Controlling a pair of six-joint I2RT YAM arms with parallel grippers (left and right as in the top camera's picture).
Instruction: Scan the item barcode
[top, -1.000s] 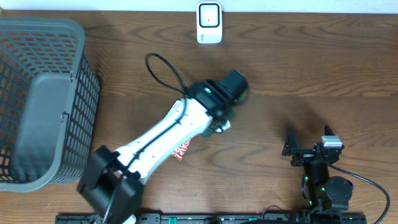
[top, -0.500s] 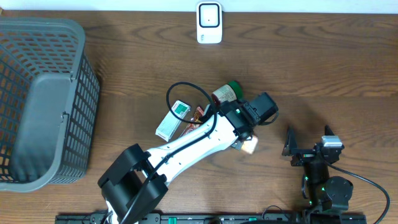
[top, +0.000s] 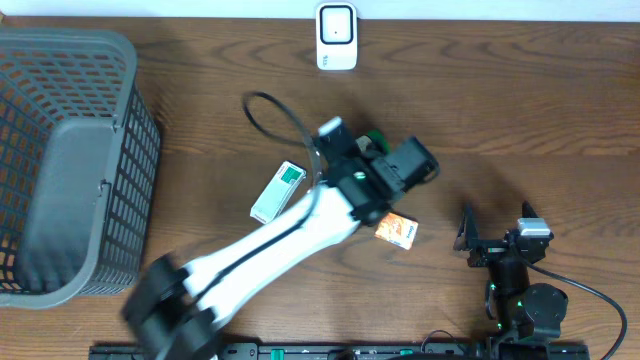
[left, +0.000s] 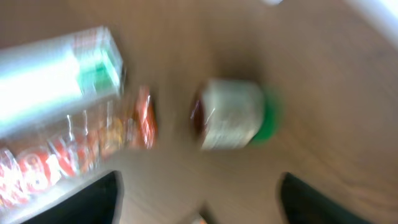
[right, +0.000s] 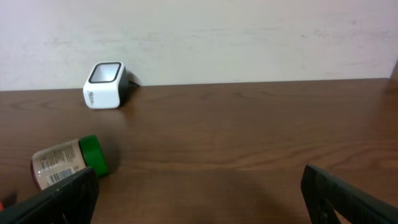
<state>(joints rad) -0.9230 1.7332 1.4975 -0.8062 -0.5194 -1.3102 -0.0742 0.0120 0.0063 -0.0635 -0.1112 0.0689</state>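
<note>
We take the white barcode scanner (top: 336, 35) at the far edge of the table (top: 520, 100) as our mark. The left gripper (left: 202, 200) hangs on the robot's side of the scanner, a little to its right. Its two dark fingers (left: 81, 199) stand wide apart with nothing between them. Just beyond them a jar (right: 59, 165) with a green lid lies on its side, nearer the robot than the scanner, with a barcode showing on its label. A white-and-green box (top: 278, 191) lies left of the scanner and closer to the robot. An orange packet (top: 399, 231) lies closer still, to the scanner's right. In the blurred left wrist view we also see a red-and-orange wrapper (left: 93, 146) beside the box. The right gripper (right: 199, 202) sits well apart from the scanner, to its right at the robot's edge, spread wide and empty. A grey basket (top: 60, 160) stands far to the scanner's left.
</note>
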